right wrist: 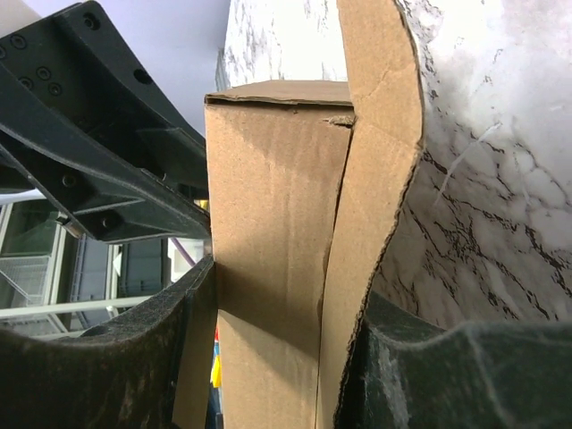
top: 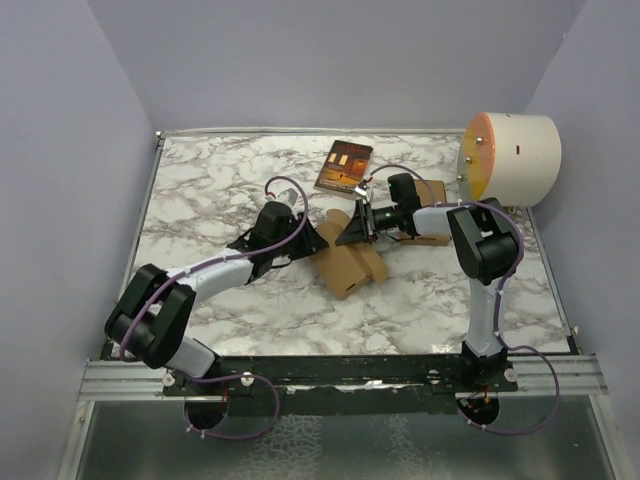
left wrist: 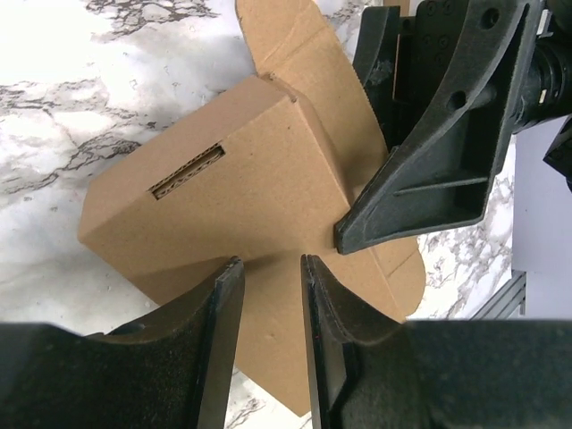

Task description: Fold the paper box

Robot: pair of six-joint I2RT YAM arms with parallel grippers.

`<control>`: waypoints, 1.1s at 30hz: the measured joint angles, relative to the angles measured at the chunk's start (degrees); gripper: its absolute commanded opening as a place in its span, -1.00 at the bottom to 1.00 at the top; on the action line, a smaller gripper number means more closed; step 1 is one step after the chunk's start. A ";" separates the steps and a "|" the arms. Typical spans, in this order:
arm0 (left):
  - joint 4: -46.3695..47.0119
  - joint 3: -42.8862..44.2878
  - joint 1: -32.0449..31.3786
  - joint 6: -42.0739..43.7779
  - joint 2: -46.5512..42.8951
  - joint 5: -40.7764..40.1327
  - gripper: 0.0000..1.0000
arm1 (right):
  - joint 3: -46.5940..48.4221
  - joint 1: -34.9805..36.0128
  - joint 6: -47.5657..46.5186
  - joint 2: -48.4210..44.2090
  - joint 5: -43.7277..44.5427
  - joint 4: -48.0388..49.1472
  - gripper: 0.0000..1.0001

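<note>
Item: paper box (top: 348, 262), brown cardboard, just on the near side of the book (top: 343, 166).
Status: judged partly folded. 1 walled corner stands, its slit is empty, and the flaps lie loose.
Right gripper (right wrist: 277, 357): clamps a wall and a flap.
Left gripper (left wrist: 270, 268): jaws narrow; whether it grips cannot be told.

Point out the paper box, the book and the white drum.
paper box (top: 345, 270): top view, its near flap.
book (top: 343, 166): top view, cover middle.
white drum (top: 525, 155): top view, curved side wall.
</note>
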 measured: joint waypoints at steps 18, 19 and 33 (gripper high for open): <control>-1.84 5.09 -0.13 3.04 5.35 -0.15 -0.31 | 8.04 0.22 -18.78 2.12 4.35 -17.35 0.45; -1.92 5.29 -0.20 3.26 5.55 -0.15 -0.31 | 8.39 0.28 -19.87 2.12 4.87 -18.32 0.50; -4.15 7.23 -0.35 5.66 7.61 -0.15 -0.31 | 12.04 0.22 -33.53 1.38 12.81 -26.86 0.77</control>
